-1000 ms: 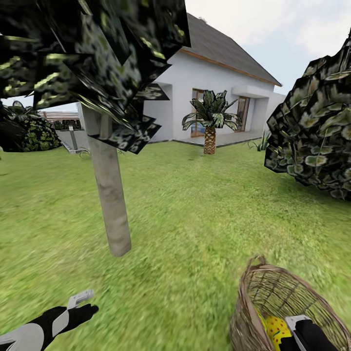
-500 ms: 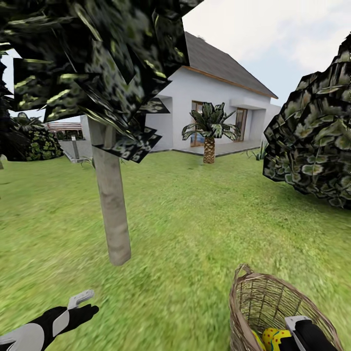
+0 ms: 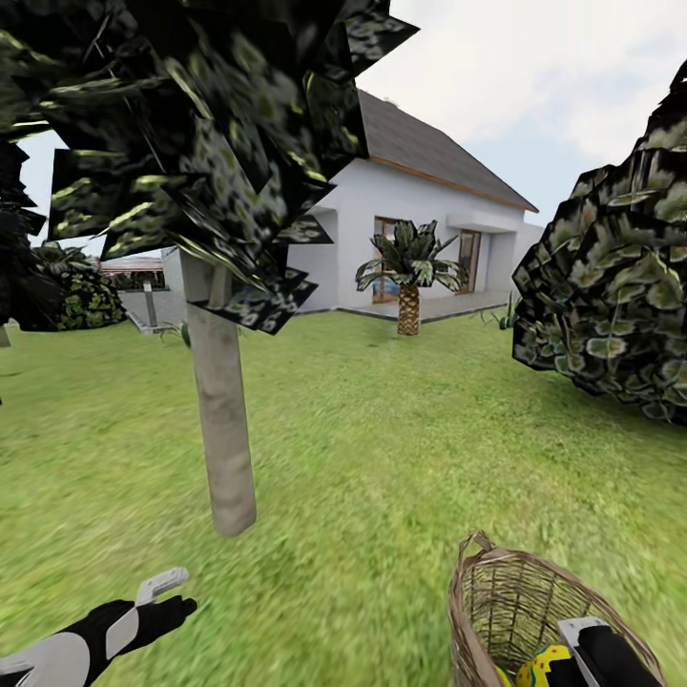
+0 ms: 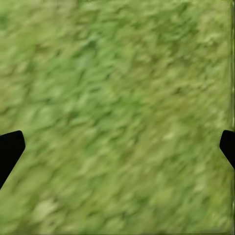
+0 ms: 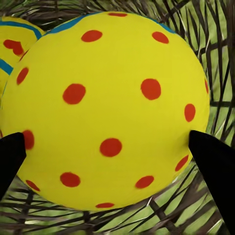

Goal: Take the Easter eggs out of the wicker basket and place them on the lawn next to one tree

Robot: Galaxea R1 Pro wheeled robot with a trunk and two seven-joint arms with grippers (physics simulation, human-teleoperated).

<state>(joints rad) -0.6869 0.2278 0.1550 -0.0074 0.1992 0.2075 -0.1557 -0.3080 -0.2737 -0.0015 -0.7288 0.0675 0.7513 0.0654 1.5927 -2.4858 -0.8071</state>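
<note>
First egg [image 5: 105,110] bracketed by right gripper [image 5: 112,156] in wicker basket [image 3: 496,592], jaws closed on it; lifting out needed. Left gripper [image 4: 117,147] spread wide over lawn [image 3: 382,429].

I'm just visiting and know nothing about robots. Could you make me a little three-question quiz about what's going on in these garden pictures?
1. True or false: the right gripper is down inside the wicker basket.
2. What pattern covers the egg between the right gripper's fingertips?
A. red dots
B. green stripes
C. black stars
3. Fill in: the left gripper hangs over bare ____.

Key:
1. True. Woven wicker shows all round the egg in the right wrist view.
2. A. Red dots on yellow, with a blue band near one end.
3. Grass. Its fingertips stand wide apart with only lawn between them, on the side of the pale tree trunk.
</note>
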